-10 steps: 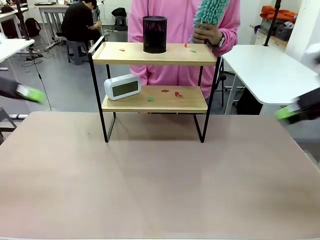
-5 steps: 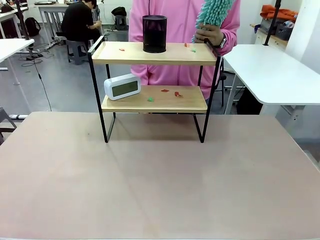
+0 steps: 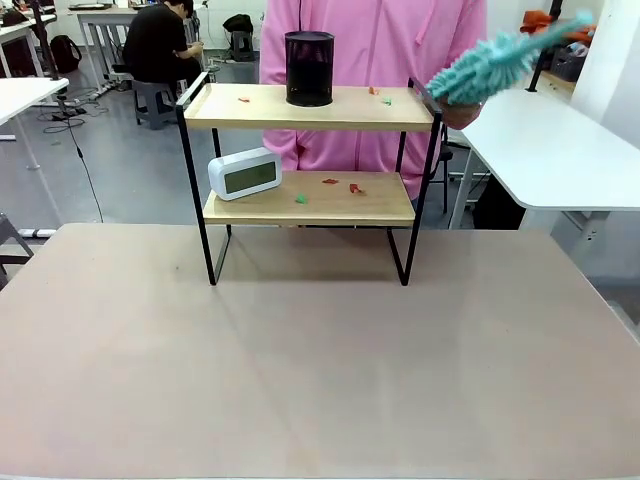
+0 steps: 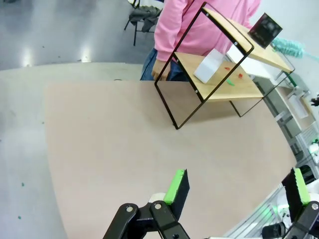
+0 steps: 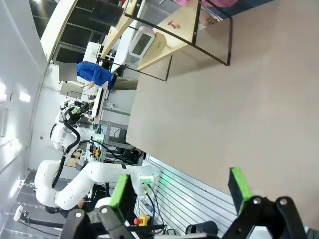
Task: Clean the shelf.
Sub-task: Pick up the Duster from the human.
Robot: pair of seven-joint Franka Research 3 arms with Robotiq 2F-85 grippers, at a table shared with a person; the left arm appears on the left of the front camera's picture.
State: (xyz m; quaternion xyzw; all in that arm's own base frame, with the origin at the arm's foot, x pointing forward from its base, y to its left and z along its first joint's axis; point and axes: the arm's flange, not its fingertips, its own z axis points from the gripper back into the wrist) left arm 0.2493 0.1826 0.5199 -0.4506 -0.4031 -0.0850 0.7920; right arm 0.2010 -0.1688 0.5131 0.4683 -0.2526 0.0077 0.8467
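Note:
The shelf [image 3: 320, 208] stands at the far middle of the beige table, its two wooden boards dotted with small red and green scraps [image 3: 355, 187]. A black cup [image 3: 310, 68] sits on the top board and a white clock [image 3: 245, 173] on the lower one. Behind it a person in pink holds a teal duster [image 3: 505, 58], tilted out past the shelf's right end. My left gripper [image 4: 238, 188] hangs open over the table's near left, far from the shelf [image 4: 239, 89]. My right gripper [image 5: 180, 189] is open too, beyond the table edge, with the shelf [image 5: 164, 45] far off.
The beige table [image 3: 320, 350] spreads wide in front of the shelf. A white table [image 3: 540, 140] stands at the back right, beside the person. Another person sits at desks far back left. My left arm [image 5: 75, 184] appears in the right wrist view.
Both grippers, at the picture's side edges a second ago, have drawn out of the front view. The person has swung the duster from upright down to the right.

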